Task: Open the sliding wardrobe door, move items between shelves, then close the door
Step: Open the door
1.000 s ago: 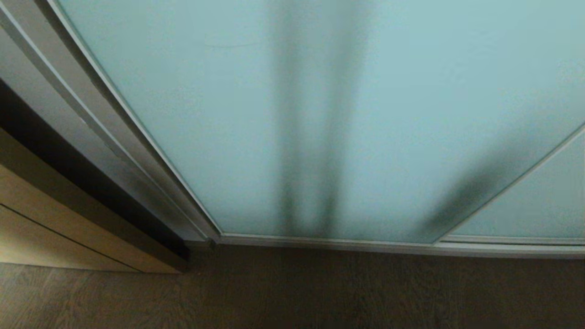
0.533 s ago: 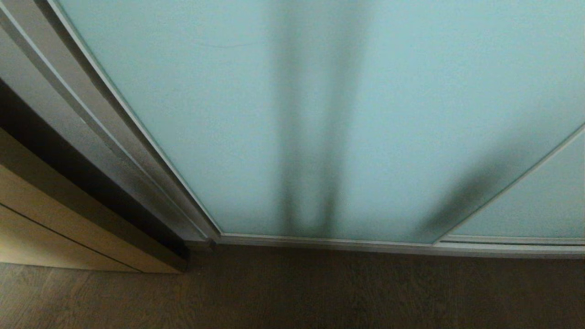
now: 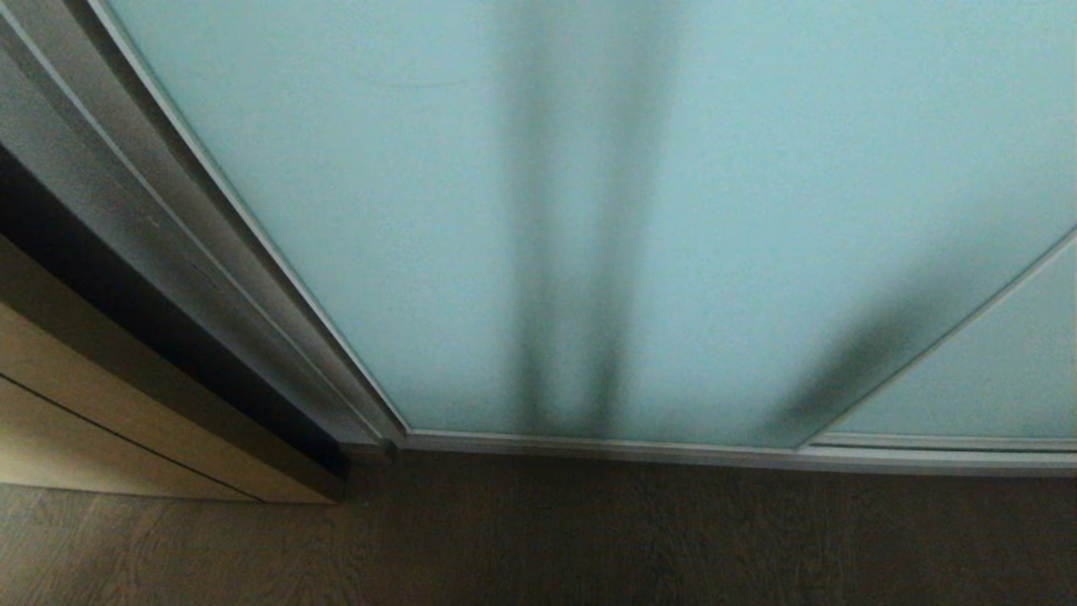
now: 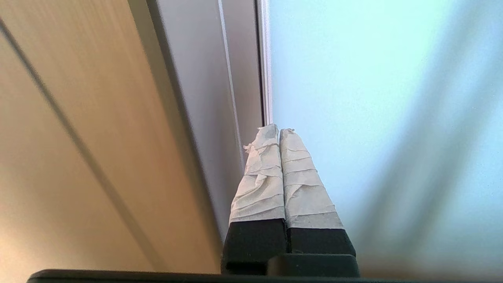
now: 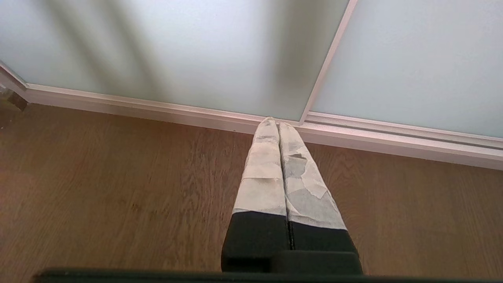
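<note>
The left claw point(image 4: 279, 131) has its two tape-wrapped fingers point(image 4: 261, 177) pressed flat together, nothing between them, and it points at the left edge of the sliding wardrobe door point(image 4: 373, 98), right where the thin silver frame point(image 4: 266, 70) of the frosted glass meets a grey upright strip point(image 4: 204, 98); whether the tips actually touch the frame I cannot tell. Beside that strip, further to the left, stands a tan wooden panel point(image 4: 78, 118) with a dark groove running along it. The right claw point(image 5: 278, 122) is likewise closed tight and empty, its taped fingers point(image 5: 267, 173) hanging over the brown wood-grain floor point(image 5: 118, 188) and pointing toward the bottom rail point(image 5: 157, 108) of the door, close to where a second glass panel point(image 5: 412, 59) overlaps the first. From the head view neither arm shows: the pale blue-green door point(image 3: 379, 210) fills most of the scene and stands closed across the opening, with soft dark vertical shadows showing through the glass near its middle and another slanting one toward the right. Its lower rail point(image 3: 589, 446) sits on the dark wooden floor point(image 3: 589, 539), the grey jamb point(image 3: 168, 244) runs along its left side, and the tan panel point(image 3: 76, 421) lies beyond that.
</note>
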